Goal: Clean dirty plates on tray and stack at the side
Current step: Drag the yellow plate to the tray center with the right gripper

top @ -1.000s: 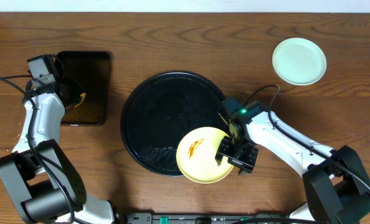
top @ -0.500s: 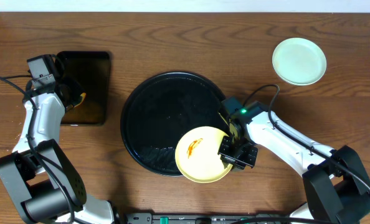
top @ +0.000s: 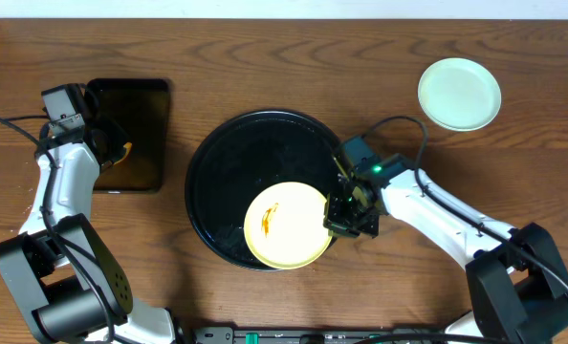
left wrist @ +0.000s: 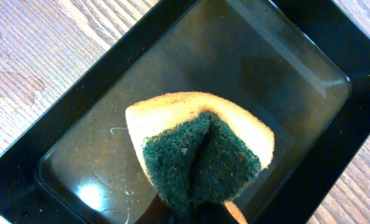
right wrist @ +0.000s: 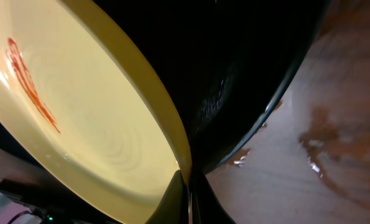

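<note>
Sauce is streaking the yellow plate [top: 286,226], with an orange smear [top: 268,218] lying toward its 9 o'clock side, so wiping is the step you are facing. The plate is sitting in the round black tray [top: 217,162] at the tray's 5 o'clock, its lower edge reaching over the rim there. In the right wrist view it is looking tilted, though how far it is lifting off the tray floor I cannot tell.

Your right tool [top: 346,214] is clamping the plate's rim at its 3 o'clock, fingers pinched together on the thin edge.

At 2 o'clock from the tray, well apart on the counter [top: 294,67], a mint plate [top: 459,93] is lying with no sauce showing. That is looking like the stacking spot.

Out at the tray's 9 o'clock, your left tool [left wrist: 194,215] is pinching a folded sponge [left wrist: 200,149], green scouring face outward. It is hanging over the small rectangular tray [left wrist: 309,56], whose floor is glistening as if wet.

I am judging that the next move is calling for the sponge to travel across to the smear while your right tool is bracing the plate. Be easing the pressure on, since a thin rim grip is likely to slip.
</note>
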Controlling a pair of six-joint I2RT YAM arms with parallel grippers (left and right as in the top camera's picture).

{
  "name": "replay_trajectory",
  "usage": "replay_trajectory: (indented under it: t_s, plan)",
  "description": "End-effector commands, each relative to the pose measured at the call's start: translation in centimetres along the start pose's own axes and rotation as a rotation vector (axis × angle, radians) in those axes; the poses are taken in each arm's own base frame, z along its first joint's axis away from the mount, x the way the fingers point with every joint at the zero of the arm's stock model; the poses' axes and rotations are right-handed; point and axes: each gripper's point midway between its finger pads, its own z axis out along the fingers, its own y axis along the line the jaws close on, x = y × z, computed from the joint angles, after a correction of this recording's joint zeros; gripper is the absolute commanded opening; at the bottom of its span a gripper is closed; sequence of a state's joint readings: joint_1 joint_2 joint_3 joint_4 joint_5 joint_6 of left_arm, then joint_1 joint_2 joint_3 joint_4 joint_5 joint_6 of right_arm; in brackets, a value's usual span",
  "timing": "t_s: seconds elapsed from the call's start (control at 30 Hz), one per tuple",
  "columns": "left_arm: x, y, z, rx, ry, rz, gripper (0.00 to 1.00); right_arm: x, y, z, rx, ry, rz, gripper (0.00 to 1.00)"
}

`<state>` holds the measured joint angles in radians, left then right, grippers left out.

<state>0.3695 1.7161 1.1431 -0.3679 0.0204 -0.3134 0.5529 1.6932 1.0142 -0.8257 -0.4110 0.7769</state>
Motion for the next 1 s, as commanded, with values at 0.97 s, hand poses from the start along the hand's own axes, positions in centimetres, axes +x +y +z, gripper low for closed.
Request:
replay_trajectory:
  t_s: [0.97]
  plan:
    - [0.5,-8.1,-6.8,0.419,0.015,0.062,0.07,-14.6,4.8,0.3,-0.004,-0.080,-0.433,0.01]
